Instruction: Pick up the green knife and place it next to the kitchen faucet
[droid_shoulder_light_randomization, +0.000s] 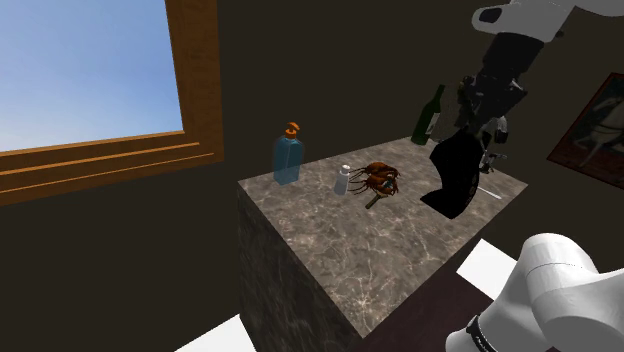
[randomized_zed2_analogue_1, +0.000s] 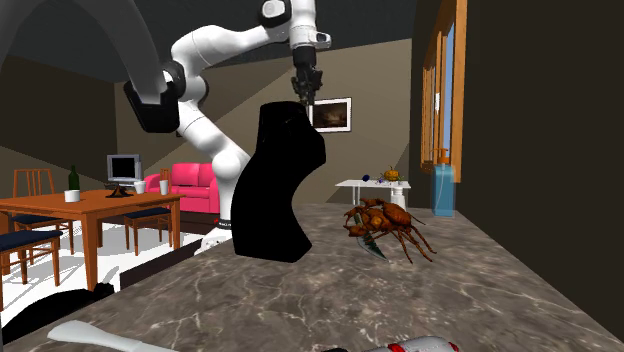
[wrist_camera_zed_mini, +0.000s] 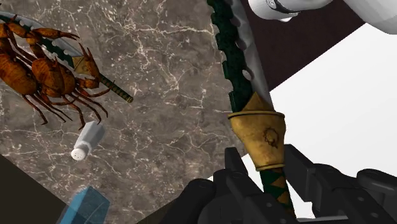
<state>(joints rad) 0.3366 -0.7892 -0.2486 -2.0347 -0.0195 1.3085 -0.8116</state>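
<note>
The gripper (wrist_camera_zed_mini: 264, 164) has its two black fingers closed on the handle of the green knife (wrist_camera_zed_mini: 256, 127). The fingers press on the handle from both sides, just behind the gold part of the knife. The blade is green and grey with a wavy edge, and it points away from the gripper. So the knife is in the gripper, up above the counter (wrist_camera_zed_mini: 172, 83).

In the shoulder view the gripper (droid_shoulder_light_randomization: 488, 140) hangs just above a tall black shape (droid_shoulder_light_randomization: 458, 175). This shape stands on the counter (droid_shoulder_light_randomization: 360, 260), near a far corner. In the second exterior view the gripper (randomized_zed2_analogue_1: 305, 97) is right over the top of the black shape (randomized_zed2_analogue_1: 280, 180).

Further out on the counter (randomized_zed2_analogue_1: 300, 300) sits an orange crab (wrist_camera_zed_mini: 38, 70). A second knife (wrist_camera_zed_mini: 105, 84) lies under it, and its striped handle sticks out past the legs. A small white shaker (wrist_camera_zed_mini: 86, 140) is near the crab. A blue bottle (droid_shoulder_light_randomization: 288, 158) with an orange top stands a bit past the shaker (droid_shoulder_light_randomization: 342, 180), at the edge of the counter. A green bottle (droid_shoulder_light_randomization: 430, 115) stands at the far end, behind the black shape.

On the shoulder view's left is a big window (droid_shoulder_light_randomization: 80, 70) with a wooden frame and blue sky. A picture (droid_shoulder_light_randomization: 600, 130) hangs on the dark wall at that view's right.
</note>
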